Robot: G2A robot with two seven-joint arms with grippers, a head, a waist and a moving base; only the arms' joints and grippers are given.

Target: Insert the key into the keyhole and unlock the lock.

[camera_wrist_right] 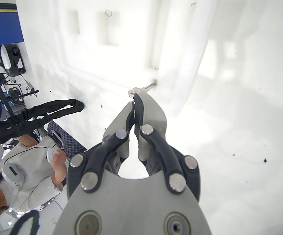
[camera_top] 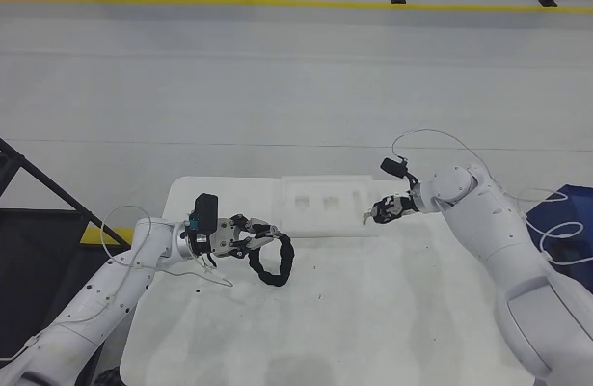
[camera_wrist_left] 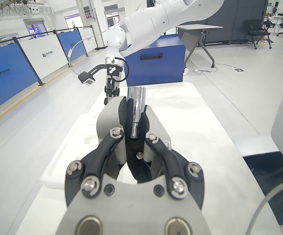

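Note:
The lock [camera_top: 271, 260] is a black fabric-covered loop with a chrome cylinder [camera_wrist_left: 136, 108]. My left gripper [camera_top: 260, 233] is shut on it at the table's left, and the black loop hangs down from the grip. The chrome cylinder [camera_wrist_left: 136, 108] sticks out between the left fingers, its end facing the other arm. A small silver key [camera_wrist_right: 145, 88] is pinched at its head by my right gripper [camera_wrist_right: 134, 101], which is shut. The right gripper [camera_top: 377, 210] is held over the white foam tray's right end, well apart from the lock.
A white foam tray [camera_top: 320, 220] with rectangular recesses lies at the back of the white table [camera_top: 373, 318]. A small metal ring [camera_wrist_right: 108, 13] sits in one recess. A blue cabinet [camera_wrist_left: 156, 62] stands beyond the table's end.

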